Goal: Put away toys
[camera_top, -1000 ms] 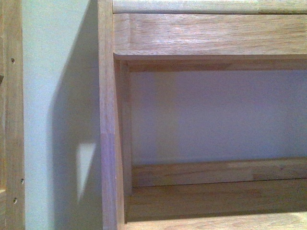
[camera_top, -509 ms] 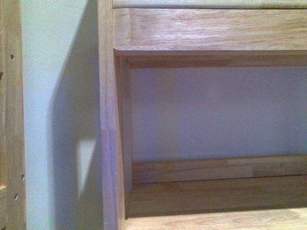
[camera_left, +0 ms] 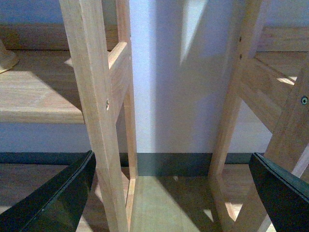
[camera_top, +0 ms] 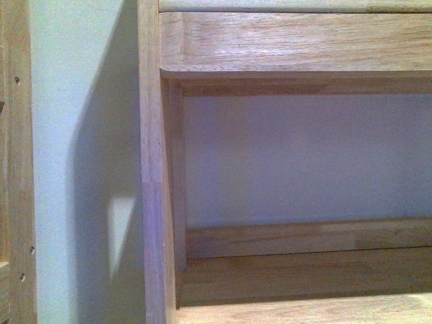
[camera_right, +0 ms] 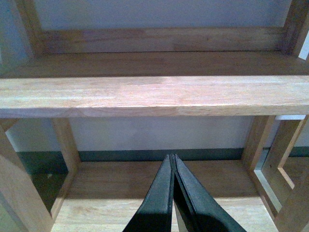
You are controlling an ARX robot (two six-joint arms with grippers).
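Front view is basically all furniture: a light wooden shelf unit (camera_top: 283,47) fills the right and middle of the frame, its upright post running down left of centre, with a pale wall (camera_top: 81,135) behind it. No plush toy shows up in any of the three views, so where it sits can't be told.

The left gripper (camera_left: 169,193) is spread wide, its black fingers (camera_left: 53,198) in the lower corners of its wrist view, nothing between them. The right gripper (camera_right: 173,169) is pressed closed on nothing, fingers touching, pointing at a lower shelf board (camera_right: 154,94).
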